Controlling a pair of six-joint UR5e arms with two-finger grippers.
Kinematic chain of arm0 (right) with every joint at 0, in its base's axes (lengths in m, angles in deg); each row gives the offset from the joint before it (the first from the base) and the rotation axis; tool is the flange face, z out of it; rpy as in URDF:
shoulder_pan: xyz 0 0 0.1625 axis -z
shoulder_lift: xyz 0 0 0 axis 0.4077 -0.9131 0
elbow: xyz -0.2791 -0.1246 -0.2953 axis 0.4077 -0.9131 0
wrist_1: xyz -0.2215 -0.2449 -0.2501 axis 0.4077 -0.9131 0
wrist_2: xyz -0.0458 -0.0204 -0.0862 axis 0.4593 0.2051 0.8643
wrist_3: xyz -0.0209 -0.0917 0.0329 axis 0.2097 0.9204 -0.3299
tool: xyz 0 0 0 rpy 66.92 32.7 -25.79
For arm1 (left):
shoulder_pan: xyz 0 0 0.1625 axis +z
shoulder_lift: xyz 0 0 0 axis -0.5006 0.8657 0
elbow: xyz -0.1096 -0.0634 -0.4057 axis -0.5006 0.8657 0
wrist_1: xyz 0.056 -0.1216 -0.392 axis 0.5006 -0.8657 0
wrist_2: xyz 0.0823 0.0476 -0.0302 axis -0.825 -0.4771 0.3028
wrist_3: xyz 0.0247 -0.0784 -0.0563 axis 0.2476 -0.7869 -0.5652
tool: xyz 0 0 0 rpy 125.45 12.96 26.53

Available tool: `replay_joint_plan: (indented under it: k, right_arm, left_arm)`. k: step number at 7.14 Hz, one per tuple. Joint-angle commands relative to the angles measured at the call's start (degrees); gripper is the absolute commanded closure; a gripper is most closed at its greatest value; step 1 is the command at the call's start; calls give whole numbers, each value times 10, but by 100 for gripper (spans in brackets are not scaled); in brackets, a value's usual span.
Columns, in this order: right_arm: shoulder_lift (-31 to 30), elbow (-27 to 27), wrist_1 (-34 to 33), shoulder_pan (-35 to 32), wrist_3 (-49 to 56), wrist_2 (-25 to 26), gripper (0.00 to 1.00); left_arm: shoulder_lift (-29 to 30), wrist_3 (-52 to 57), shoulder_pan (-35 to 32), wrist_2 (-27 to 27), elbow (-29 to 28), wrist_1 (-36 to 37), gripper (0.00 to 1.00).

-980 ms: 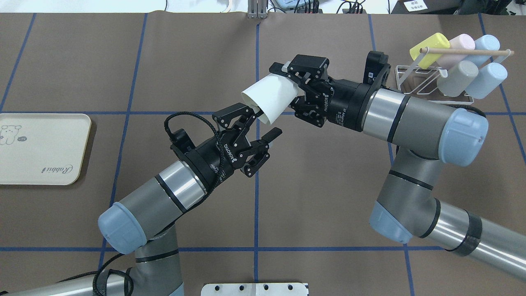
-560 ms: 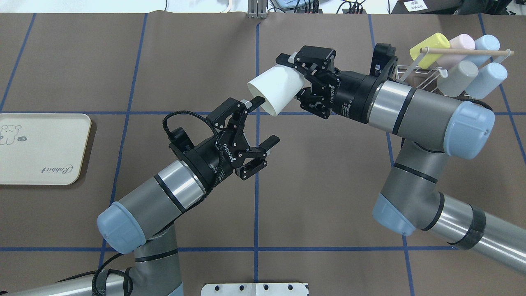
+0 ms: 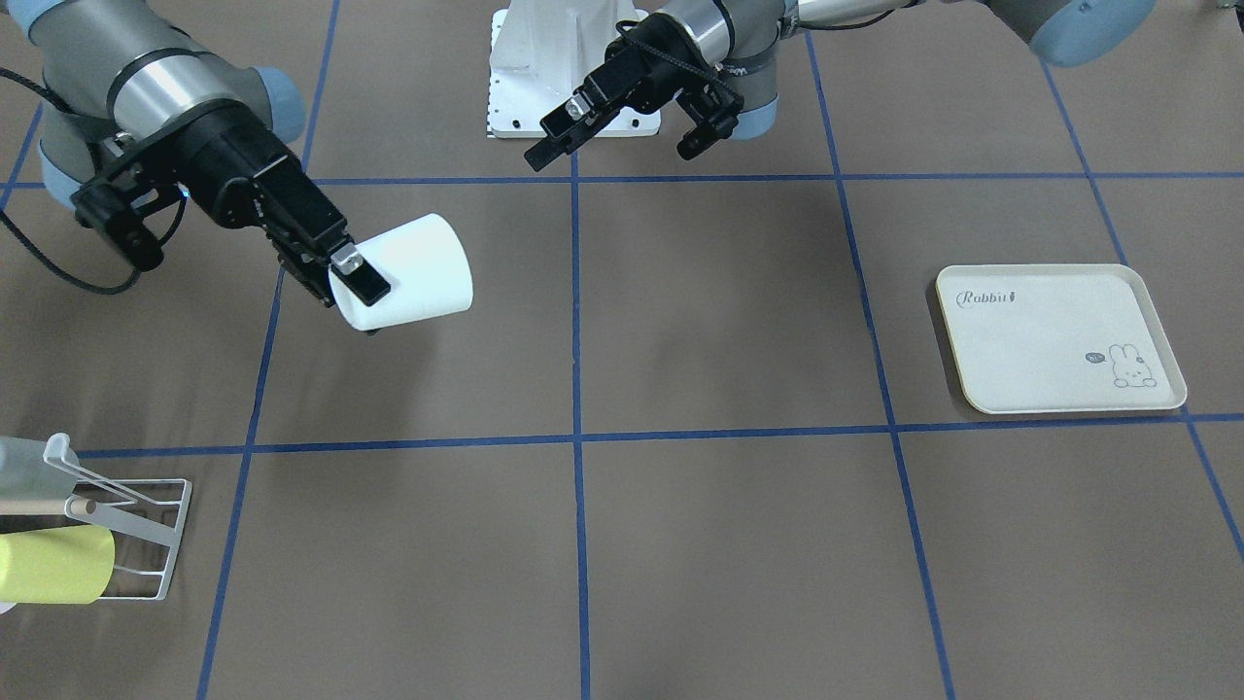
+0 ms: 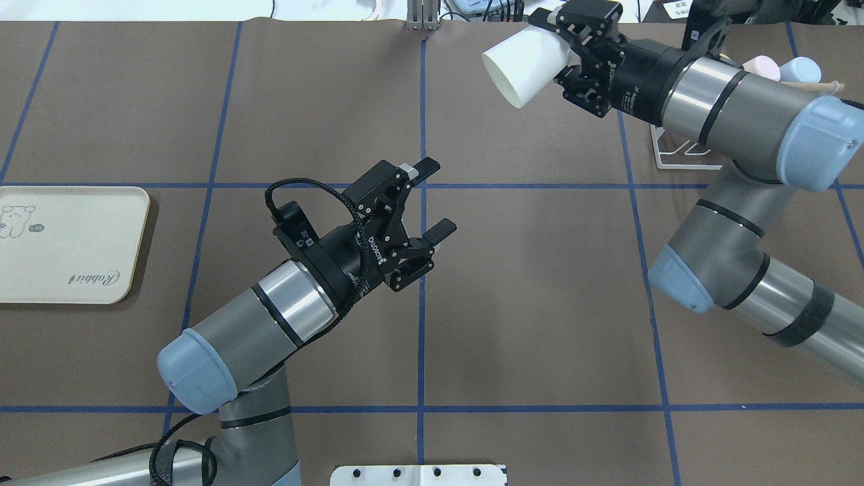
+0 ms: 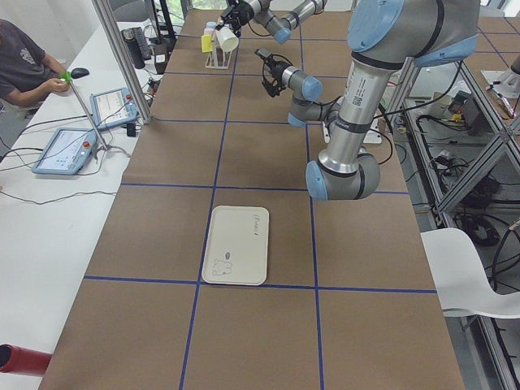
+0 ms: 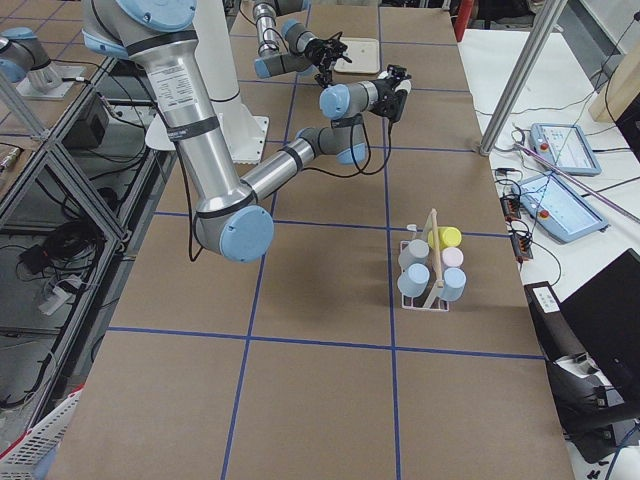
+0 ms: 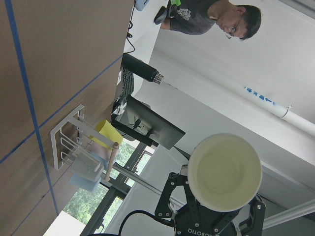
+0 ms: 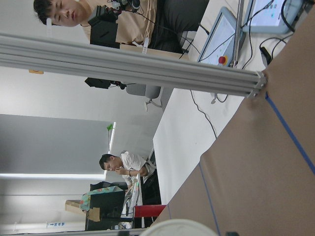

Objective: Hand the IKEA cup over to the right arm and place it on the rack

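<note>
The white IKEA cup (image 4: pixel 523 64) lies on its side in the air, its mouth facing left, with my right gripper (image 4: pixel 557 46) shut on its base end. In the front view the same cup (image 3: pixel 413 272) hangs above the table in that gripper (image 3: pixel 355 290). My left gripper (image 4: pixel 437 197) is open and empty near the table's middle, well apart from the cup. Its wrist view looks into the cup's mouth (image 7: pixel 225 172). The white wire rack (image 4: pixel 682 154) with its wooden dowel (image 4: pixel 820 86) sits at the far right, mostly hidden behind the right arm.
The rack (image 6: pixel 430 270) holds several pastel cups, among them a pink cup (image 4: pixel 763 64), a blue cup (image 4: pixel 802 67) and a yellow cup (image 3: pixel 53 564). A cream rabbit-print tray (image 4: pixel 67 243) lies at the left edge. A person (image 5: pixel 20 69) sits beyond the table's far side.
The right arm has carried the cup up and to the right, away from the left gripper and toward the rack. The left gripper stays open and has drawn back slightly.
</note>
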Motion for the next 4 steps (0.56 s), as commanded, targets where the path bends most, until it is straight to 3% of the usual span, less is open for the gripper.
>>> replay_joint_plan:
  k: [1,3,4]
  right_arm:
    - [-15,-14,-30,-57,84,-3,100]
    - [-16,-10,-112,-90,186,2,100]
    - [-25,-13,-130,-104,237,10,100]
  left_arm:
    - [0,77,-13,2,2,25,0]
    - [1,81,-51,74,5,132,0]
    - [0,84,-61,81,5,174,0]
